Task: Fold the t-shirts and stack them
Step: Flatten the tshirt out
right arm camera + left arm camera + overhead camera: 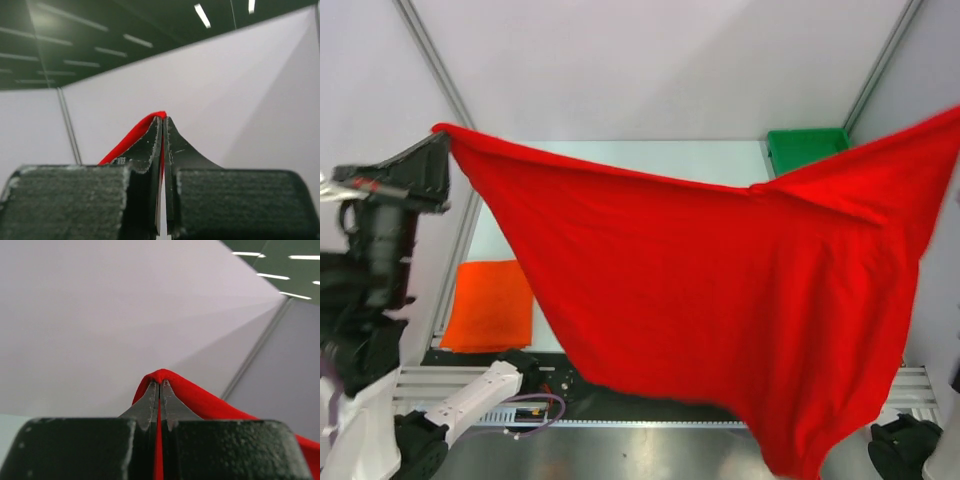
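My left claw [159, 384] is pressed tight on one corner of the red shirt [720, 300] at upper left, and my right claw [163, 119] pinches another corner. The shirt hangs spread across mid-frame. The orange shirt [490, 305] lies folded at lower left.

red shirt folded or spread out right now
Spread, not folded: the red shirt hangs stretched in the air between the left gripper and right gripper, each shut on an edge of it.

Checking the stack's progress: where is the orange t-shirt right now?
In the top external view the orange t-shirt lies folded on the table at its near left, just left of the hanging edge of the raised red t-shirt.
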